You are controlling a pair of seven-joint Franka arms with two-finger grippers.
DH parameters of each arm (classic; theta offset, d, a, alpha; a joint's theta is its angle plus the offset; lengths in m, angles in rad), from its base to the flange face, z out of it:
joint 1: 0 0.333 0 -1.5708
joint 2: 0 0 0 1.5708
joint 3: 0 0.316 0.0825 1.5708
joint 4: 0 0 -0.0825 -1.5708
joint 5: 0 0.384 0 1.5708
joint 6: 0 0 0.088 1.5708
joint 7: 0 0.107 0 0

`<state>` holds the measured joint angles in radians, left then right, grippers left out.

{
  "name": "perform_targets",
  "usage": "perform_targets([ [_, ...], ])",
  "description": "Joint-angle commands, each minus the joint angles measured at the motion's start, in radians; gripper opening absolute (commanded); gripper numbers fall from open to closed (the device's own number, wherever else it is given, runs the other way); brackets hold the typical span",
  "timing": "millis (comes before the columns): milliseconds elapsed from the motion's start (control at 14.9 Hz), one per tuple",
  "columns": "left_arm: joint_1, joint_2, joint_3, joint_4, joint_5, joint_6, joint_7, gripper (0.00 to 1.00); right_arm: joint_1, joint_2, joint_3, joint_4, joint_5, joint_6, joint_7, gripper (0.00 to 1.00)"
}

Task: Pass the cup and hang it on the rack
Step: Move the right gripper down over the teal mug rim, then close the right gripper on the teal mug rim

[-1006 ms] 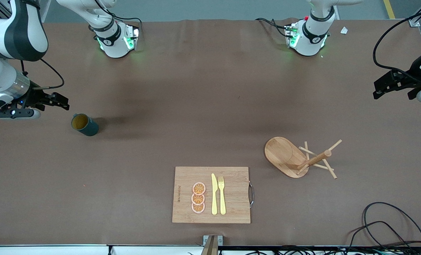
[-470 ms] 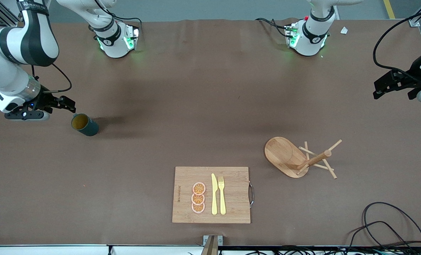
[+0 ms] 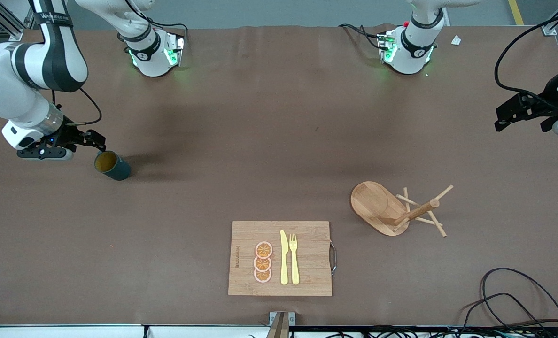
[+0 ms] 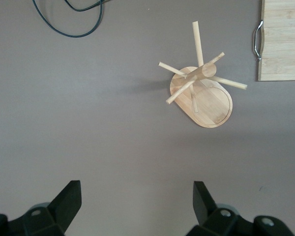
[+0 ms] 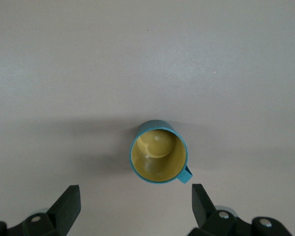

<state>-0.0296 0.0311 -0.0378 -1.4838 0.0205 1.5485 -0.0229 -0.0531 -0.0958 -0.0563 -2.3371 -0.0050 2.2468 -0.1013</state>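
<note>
The teal cup (image 3: 112, 165) with a yellow inside stands upright on the table near the right arm's end. It also shows in the right wrist view (image 5: 159, 152), its handle (image 5: 185, 173) pointing toward one finger. My right gripper (image 3: 93, 139) is open and empty, in the air well above the cup's height. The wooden rack (image 3: 391, 209) stands on its oval base toward the left arm's end; it also shows in the left wrist view (image 4: 201, 91). My left gripper (image 3: 507, 117) is open and empty, waiting above the table's edge at the left arm's end.
A bamboo cutting board (image 3: 307, 277) lies nearer the front camera, with orange slices (image 3: 263, 262), a yellow knife (image 3: 283, 257) and a fork (image 3: 294, 258) on it. Black cables (image 3: 509, 300) lie at the near corner by the left arm's end.
My right gripper has moved toward the cup but is still well above its rim. The left arm, cup and rack have not moved.
</note>
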Motion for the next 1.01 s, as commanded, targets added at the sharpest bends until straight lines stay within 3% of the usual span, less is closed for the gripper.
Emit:
perform_targets([
  [0, 0.000, 0.015, -0.004, 0.031, 0.006, -0.022, -0.011, 1.00, -0.013, -0.001, 0.007, -0.041, 0.019, 0.062, -0.011, 1.00],
  [470, 0.000, 0.020, -0.002, 0.031, 0.006, -0.022, -0.011, 1.00, -0.014, 0.050, 0.007, -0.057, 0.019, 0.115, 0.002, 1.00],
  [939, 0.002, 0.021, -0.002, 0.031, 0.006, -0.022, -0.012, 1.00, -0.014, 0.128, 0.007, -0.093, 0.036, 0.276, 0.003, 1.00],
])
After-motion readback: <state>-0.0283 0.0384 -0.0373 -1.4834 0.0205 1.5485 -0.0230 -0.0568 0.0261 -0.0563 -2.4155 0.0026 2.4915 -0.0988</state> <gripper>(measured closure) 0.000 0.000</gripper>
